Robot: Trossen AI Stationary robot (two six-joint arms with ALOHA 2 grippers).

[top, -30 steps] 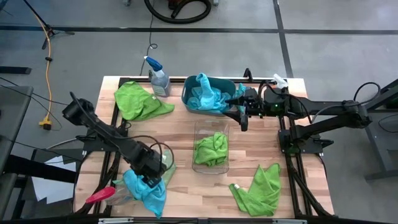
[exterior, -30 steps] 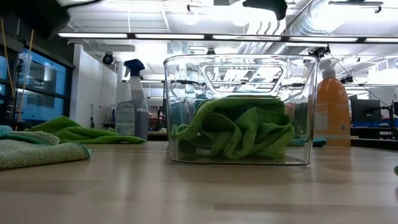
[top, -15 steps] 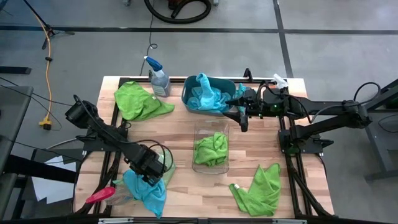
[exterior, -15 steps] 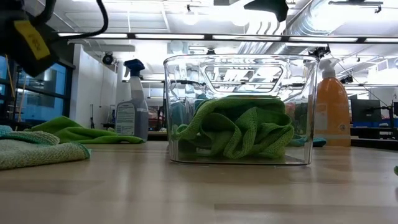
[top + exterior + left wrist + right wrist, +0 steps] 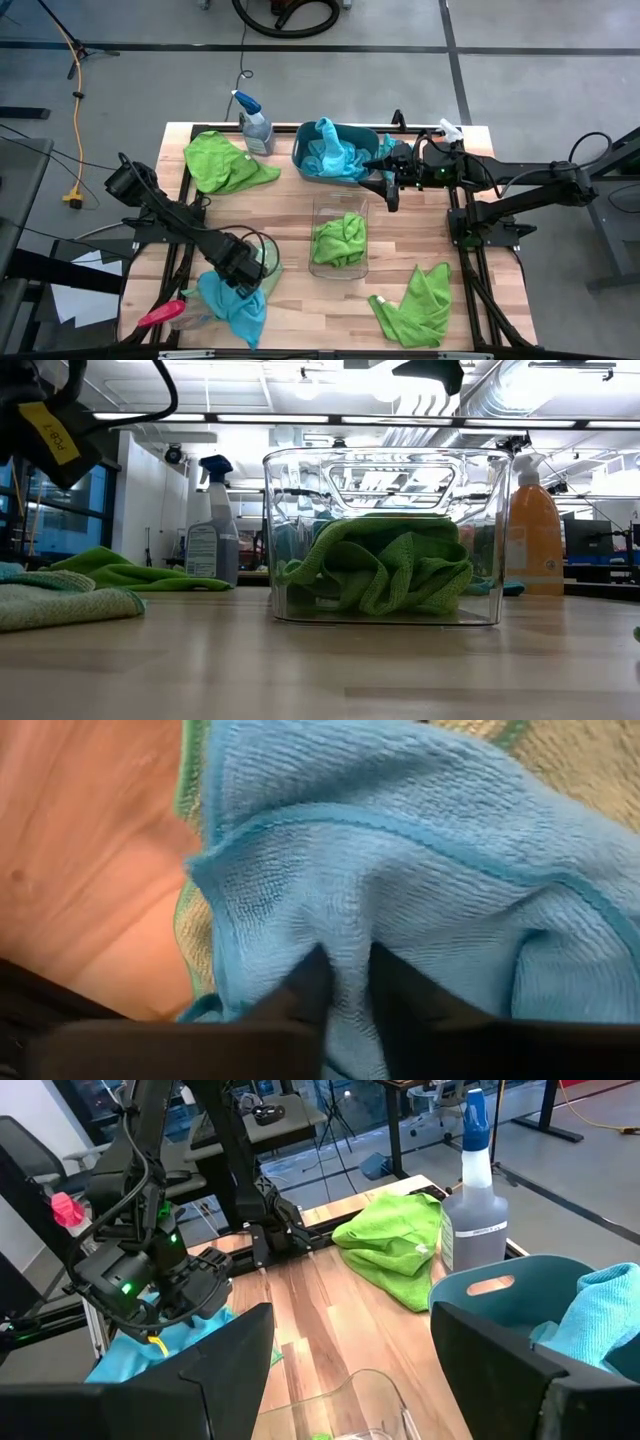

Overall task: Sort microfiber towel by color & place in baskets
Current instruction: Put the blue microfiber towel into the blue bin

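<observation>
At the table's near left corner my left gripper (image 5: pixel 243 290) is down on the turquoise towel (image 5: pixel 235 305), fingers (image 5: pixel 300 995) pinched narrow on a fold of it, a lime towel (image 5: pixel 222 160) lying at the far left. In the middle, the clear bin (image 5: pixel 340 238) holds a green towel (image 5: pixel 385 565), and the teal tub (image 5: pixel 335 150) behind it holds blue ones. My right gripper (image 5: pixel 388 178) hangs beside that tub, jaws spread wide and empty, and another green towel (image 5: pixel 415 305) lies at the near right.
</observation>
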